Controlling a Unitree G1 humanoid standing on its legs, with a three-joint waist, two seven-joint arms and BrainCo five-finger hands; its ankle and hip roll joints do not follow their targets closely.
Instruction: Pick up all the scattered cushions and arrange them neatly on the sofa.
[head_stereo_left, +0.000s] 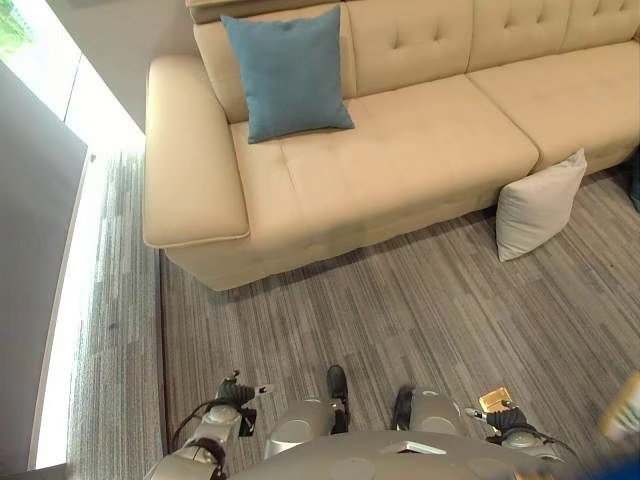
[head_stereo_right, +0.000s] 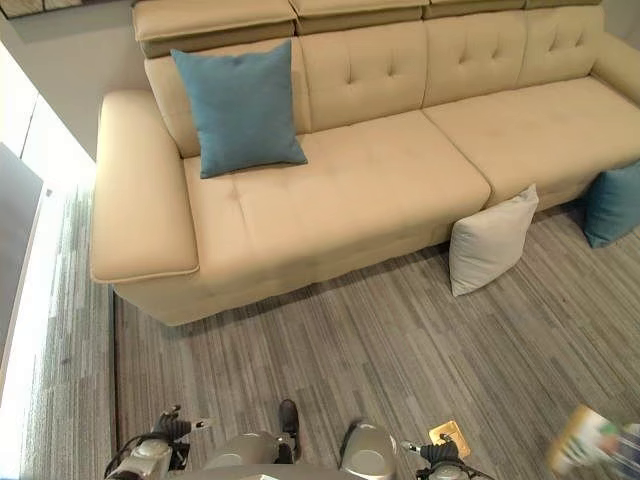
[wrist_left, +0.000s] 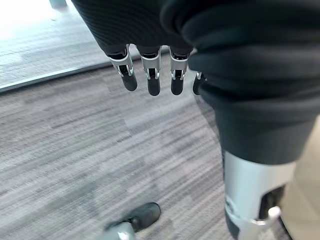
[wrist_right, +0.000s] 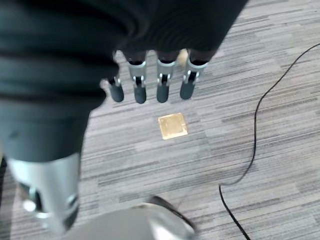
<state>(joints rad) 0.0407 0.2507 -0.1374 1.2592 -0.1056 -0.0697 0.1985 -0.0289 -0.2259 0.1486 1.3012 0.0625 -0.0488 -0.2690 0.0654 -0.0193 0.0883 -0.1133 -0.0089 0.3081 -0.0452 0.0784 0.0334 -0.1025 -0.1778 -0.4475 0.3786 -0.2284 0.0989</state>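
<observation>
I have a white cushion (head_stereo_right: 490, 240) standing on edge on the carpet (head_stereo_right: 380, 350), leaning against the front of the sofa (head_stereo_right: 330, 200), well ahead of my right hand (wrist_right: 150, 85) and off to its right. A blue cushion (head_stereo_right: 612, 203) sits on the floor further right, by the sofa's base. Another blue cushion (head_stereo_right: 240, 107) is already propped against the sofa's backrest, well ahead of my left hand (wrist_left: 150, 75).

I judge the cushions light, soft and squashy. They should give under the fingers rather than slip, and nothing about them looks fragile. For the white one I would take the top corner or upper edge that stands free of the sofa, pinching a good fold of fabric and filling, or press it between both hands on its flat faces.

Both hands hang low at my sides over the carpet, fingers straight and relaxed, holding nothing and touching nothing. Under the right hand lies a small brass floor plate (wrist_right: 173, 126), clear of the fingertips.
</observation>
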